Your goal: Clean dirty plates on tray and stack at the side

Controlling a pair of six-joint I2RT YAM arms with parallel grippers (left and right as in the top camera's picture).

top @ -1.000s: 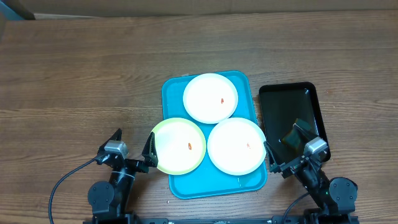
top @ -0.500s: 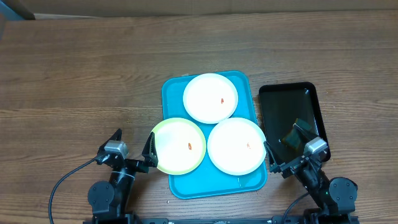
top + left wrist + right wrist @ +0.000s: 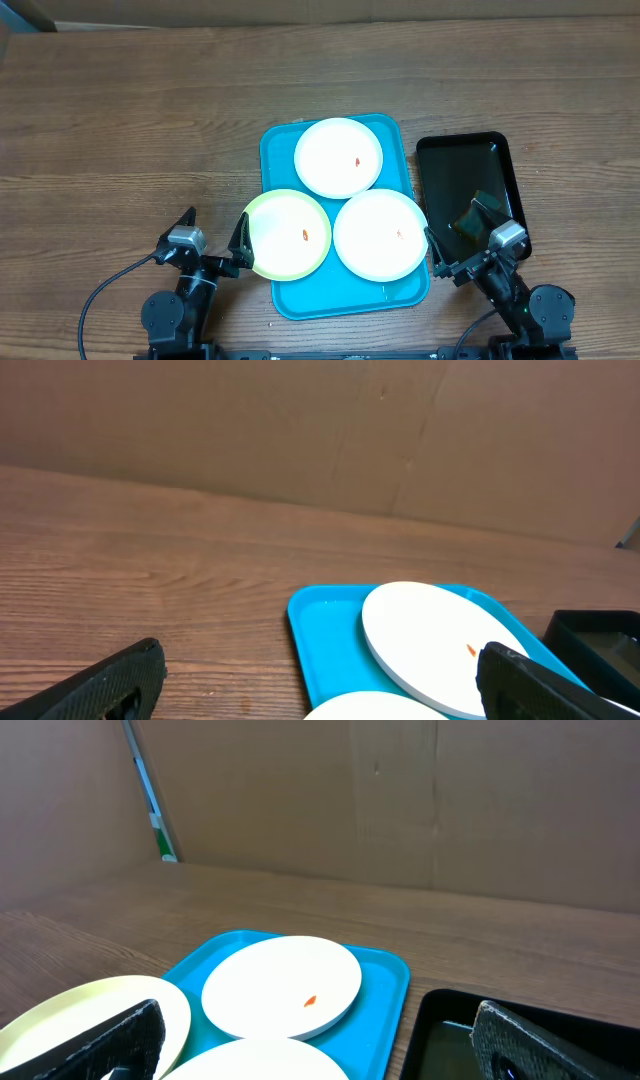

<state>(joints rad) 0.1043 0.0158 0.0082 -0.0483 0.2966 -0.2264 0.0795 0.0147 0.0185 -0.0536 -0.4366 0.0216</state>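
The turquoise tray [image 3: 281, 150] lies mid-table with three plates on it. A white plate [image 3: 339, 157] sits at the far end, a pale yellow-green plate [image 3: 288, 234] near left and a white plate [image 3: 380, 235] near right. Each carries a small red-orange speck. My left gripper [image 3: 213, 228] stands open just left of the yellow-green plate, with nothing between its fingers [image 3: 110, 685]. My right gripper [image 3: 458, 228] stands open between the near white plate and the black tray, holding nothing. The right wrist view shows the far plate [image 3: 280, 985] and the tray [image 3: 385, 980] ahead.
A smaller black tray [image 3: 455, 165] lies right of the turquoise tray, with a dark greenish thing [image 3: 470, 220] at its near end under my right gripper. Brown cardboard walls [image 3: 300, 430] close off the table's far side. Bare wood [image 3: 130, 130] stretches to the left.
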